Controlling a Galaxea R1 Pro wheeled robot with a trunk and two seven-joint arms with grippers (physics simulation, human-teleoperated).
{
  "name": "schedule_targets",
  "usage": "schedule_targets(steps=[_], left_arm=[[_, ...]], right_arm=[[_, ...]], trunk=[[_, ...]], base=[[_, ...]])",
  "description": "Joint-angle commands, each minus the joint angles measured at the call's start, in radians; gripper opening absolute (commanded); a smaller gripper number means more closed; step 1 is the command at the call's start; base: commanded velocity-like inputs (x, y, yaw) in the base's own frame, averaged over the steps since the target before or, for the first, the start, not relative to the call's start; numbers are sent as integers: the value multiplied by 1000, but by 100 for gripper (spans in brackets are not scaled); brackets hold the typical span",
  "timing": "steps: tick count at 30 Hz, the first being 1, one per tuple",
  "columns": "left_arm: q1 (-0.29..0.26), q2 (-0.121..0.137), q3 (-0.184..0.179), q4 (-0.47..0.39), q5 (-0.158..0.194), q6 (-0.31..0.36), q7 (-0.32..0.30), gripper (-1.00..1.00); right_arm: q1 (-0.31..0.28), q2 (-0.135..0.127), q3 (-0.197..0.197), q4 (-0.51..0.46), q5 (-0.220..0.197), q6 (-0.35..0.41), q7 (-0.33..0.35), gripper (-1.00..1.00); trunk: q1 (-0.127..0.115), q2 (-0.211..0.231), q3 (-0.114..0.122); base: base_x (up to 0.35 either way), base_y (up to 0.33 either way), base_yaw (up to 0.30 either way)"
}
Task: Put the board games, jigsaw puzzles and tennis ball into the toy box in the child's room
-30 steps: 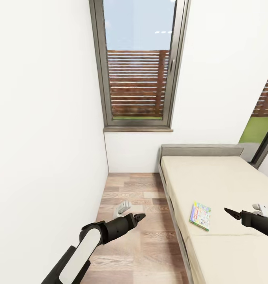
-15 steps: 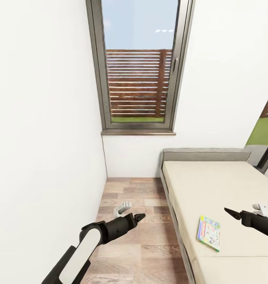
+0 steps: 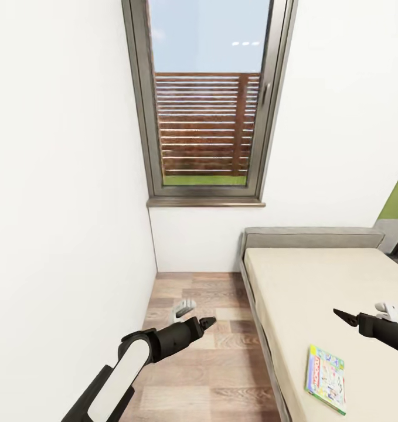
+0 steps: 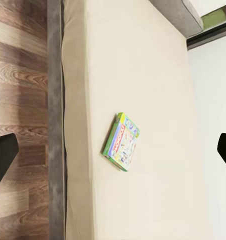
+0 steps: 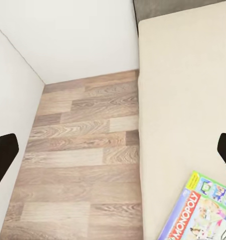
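Both arms up in front of me, carrying nothing. My left gripper hangs over the wood-plank floor, my right gripper over the bed; both sets of fingers spread wide. Monopoly box lies flat on the mattress near its floor-side edge, well clear of both grippers.

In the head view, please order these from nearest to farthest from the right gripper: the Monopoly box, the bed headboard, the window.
1. Monopoly box, on the bed just below the right gripper.
2. Bed headboard, at the bed's far end.
3. Window, in the far wall.
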Motion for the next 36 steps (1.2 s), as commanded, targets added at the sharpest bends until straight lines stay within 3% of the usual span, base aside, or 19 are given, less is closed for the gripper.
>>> schedule_targets(steps=[1, 25, 36], left_arm=[[-1, 0, 0, -1, 11, 1, 10, 100], [-1, 0, 0, -1, 11, 2, 10, 100], [-1, 0, 0, -1, 12, 2, 10, 100]], right_arm=[[-1, 0, -1, 0, -9, 9, -1, 100], [-1, -1, -2, 0, -9, 9, -1, 100], [-1, -1, -2, 0, -9, 9, -1, 100]], trunk=[[1, -1, -1], [1, -1, -1], [1, -1, -1]], base=[[335, 0, 0], [329, 0, 0], [130, 0, -5]])
